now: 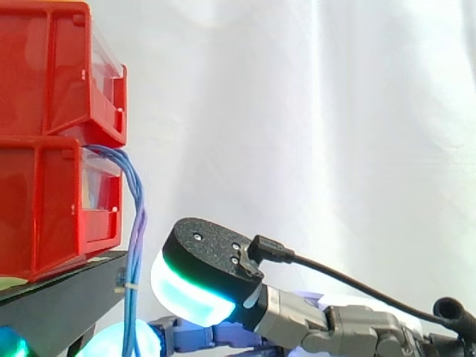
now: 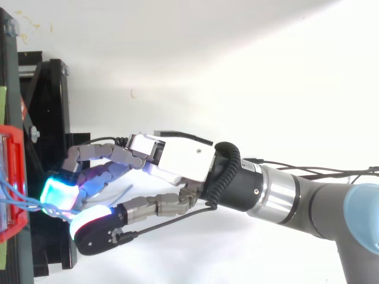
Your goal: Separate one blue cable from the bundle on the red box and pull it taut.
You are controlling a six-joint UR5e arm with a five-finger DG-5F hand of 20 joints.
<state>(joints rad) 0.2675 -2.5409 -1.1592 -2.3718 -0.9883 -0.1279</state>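
Red bins (image 1: 52,208), two stacked on a black stand (image 1: 59,309), white curtain (image 1: 335,111) behind. We log the blue cable bundle (image 1: 136,223) leaving the lower bin's front lip, long axis near-vertical, hanging past the stand's front edge. Just beside it, lower than the bins, the hand (image 2: 177,157); grip on any cable we cannot tell, perhaps touching. Top view adds the arm (image 2: 308,201); side view, the bundle's hanging run.

blue cables (image 1: 138,223) cut off below, red bins (image 1: 37,208) cropped left
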